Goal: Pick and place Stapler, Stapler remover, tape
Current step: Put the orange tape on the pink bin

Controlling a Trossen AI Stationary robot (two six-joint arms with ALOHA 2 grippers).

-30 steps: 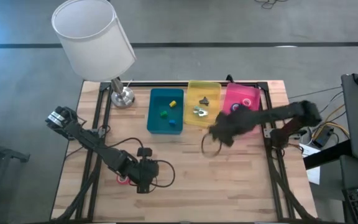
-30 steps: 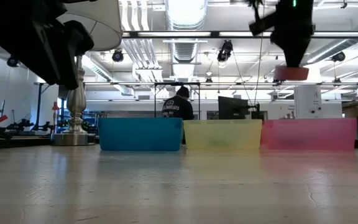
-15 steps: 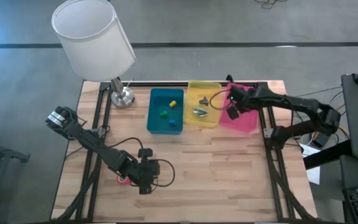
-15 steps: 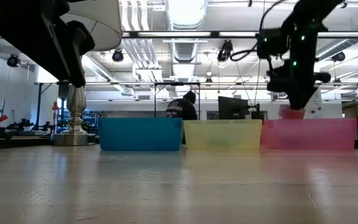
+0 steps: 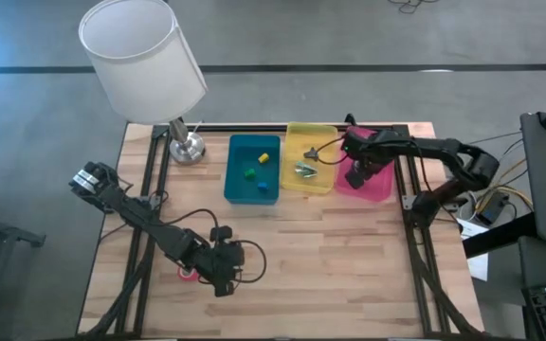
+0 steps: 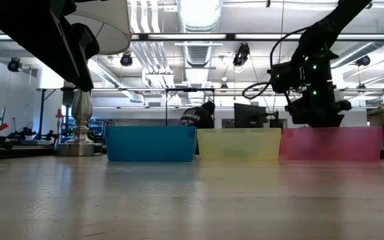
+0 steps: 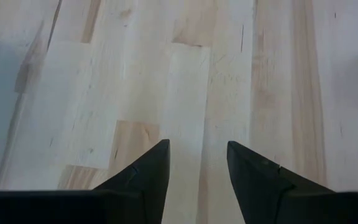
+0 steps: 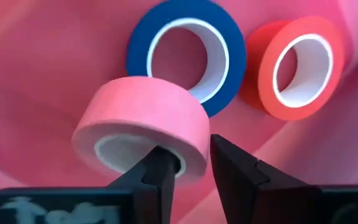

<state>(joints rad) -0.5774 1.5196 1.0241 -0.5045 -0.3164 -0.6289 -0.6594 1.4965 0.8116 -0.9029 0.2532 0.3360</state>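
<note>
Nearest the front edge of the worktop (image 5: 349, 265), toward its left corner, the left gripper (image 7: 194, 146) is found hanging low over bare wood, its fingers set apart with nothing between them. One small red-pink roll (image 5: 187, 275) lies on the worktop just beside it, so this arm is judged to be posted there ready to collect that roll. No stapler can be identified anywhere on the worktop. Along the far edge three bins stand side by side. The blue bin (image 5: 227, 170) holds small coloured blocks, and the yellow bin (image 5: 311, 126) holds a dark metallic item and pale green items, too small to identify. The pink bin (image 5: 387, 152) stands nearest the far right corner. The right gripper (image 8: 191, 149) is lowered into the pink bin. Its fingers have opened slightly around the wall of a pink roll (image 8: 145, 109), one finger inside the core and the other outside. This grip by the wall is judged to have been chosen because the roll is too broad to be spanned whole. The roll is tilted in the bin, which suggests that it is just being let go. A blue roll (image 8: 137, 56) and a red roll (image 8: 258, 68) lie flat in the same bin, just beyond it, so the tape is evidently being gathered there by kind. A lamp (image 5: 140, 52) stands at the far left corner, clear of both arms. Beyond the worktop, a person (image 6: 195, 115) is seen in the room.
</note>
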